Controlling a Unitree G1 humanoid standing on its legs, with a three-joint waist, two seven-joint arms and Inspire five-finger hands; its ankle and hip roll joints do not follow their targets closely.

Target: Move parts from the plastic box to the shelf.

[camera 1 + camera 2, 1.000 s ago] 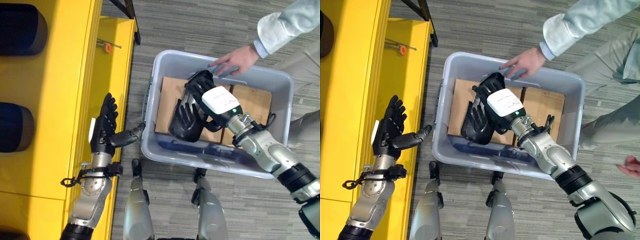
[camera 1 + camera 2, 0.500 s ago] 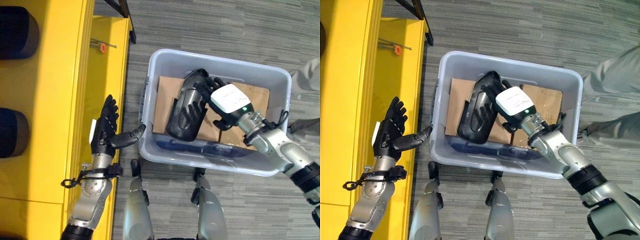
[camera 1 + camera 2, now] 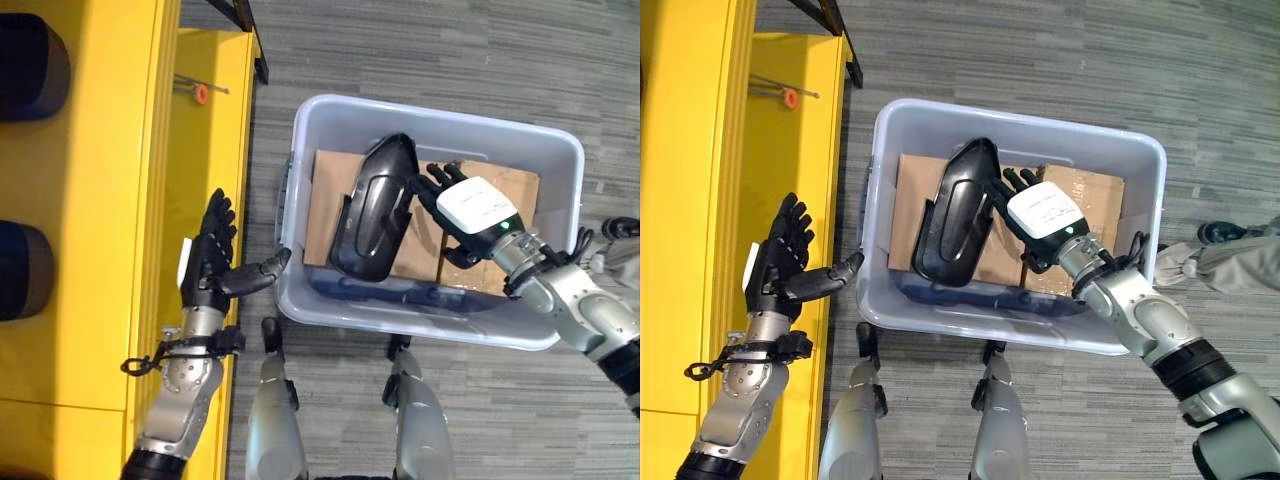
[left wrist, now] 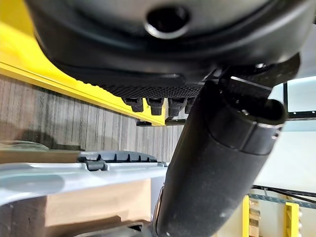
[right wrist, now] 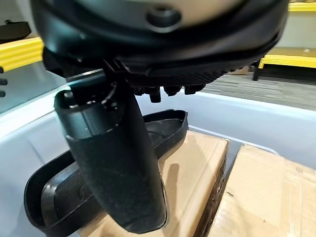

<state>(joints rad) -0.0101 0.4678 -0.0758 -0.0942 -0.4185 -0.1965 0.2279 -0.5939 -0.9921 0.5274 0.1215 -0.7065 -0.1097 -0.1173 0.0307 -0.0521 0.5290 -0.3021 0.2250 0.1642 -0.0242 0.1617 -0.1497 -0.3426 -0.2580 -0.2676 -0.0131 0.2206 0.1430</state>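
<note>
The black plastic part (image 3: 372,208) is sitting in the grey plastic box (image 3: 540,150), lying flat on the left cardboard sheet (image 3: 325,195), hollow ribbed side facing up. The right hand (image 3: 470,205) is right beside it inside the box, fingers (image 3: 435,178) stretched out pretty much straight and reaching toward the part's right edge. From the head views they look like they're touching or just about touching it, can't really say which. They aren't wrapped around it though, so nothing's grasped. In the right wrist view the part (image 5: 98,182) shows past the thumb, lying on the cardboard with the box wall behind it.

There's a second cardboard piece (image 3: 505,185) under and to the right of that hand.

The left hand (image 3: 210,255) hangs outside the box on the left, over the edge of the yellow shelf (image 3: 100,200), fingers spread and released, thumb pointing toward the box's near left corner, holding nothing.

Far end of the shelf has a small orange-tipped thing (image 3: 200,92) lying on it, too small to make out
</note>
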